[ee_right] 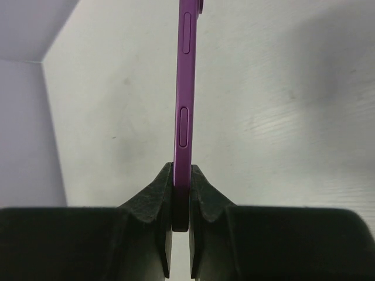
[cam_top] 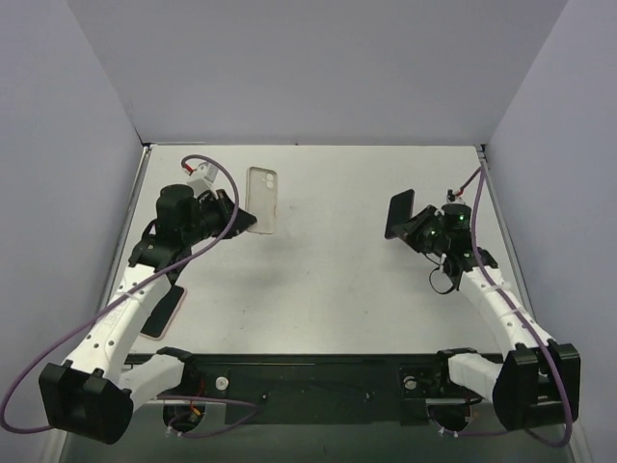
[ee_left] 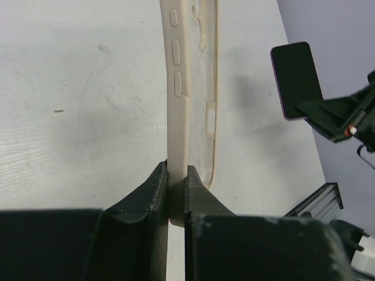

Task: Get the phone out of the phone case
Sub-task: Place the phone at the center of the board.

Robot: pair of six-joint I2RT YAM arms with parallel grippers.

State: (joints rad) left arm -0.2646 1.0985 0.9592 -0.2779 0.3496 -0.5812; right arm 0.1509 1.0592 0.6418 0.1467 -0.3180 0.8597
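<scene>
White tabletop, matte, boxed in by pale lilac-grey walls on three sides. Both arms reach toward the far half.

Left gripper: jaws closed on the phone case, cream, pinched by one long side wall near its end. Interior shows bare, with button bumps and a side cutout visible. No phone sits in it. Its far end is held clear of the table.

Right gripper: jaws closed on the phone, purple frame, clamped across its two flat faces near one short end. Its side buttons face the wrist camera. From above, the phone sits well apart from the case, off to the right, and appears held clear of the table.

Judgement: separation looks complete. What may remain is setting both items down.

Handling notes:
- Case: light, soft, flexible. Its wall bows slightly along its length in the left wrist view, so a rim pinch lets it flop. It is probably stiffest near a corner, so take it there.
- Phone: rigid and denser, with faces likely slick and breakable. Pads across the faces suit it, and a hold nearer the middle would resist swing. Lower it flat, not onto a corner.

Also present: a dark slab with a pinkish rim, lying beside the left forearm. Cannot tell what it is.
</scene>
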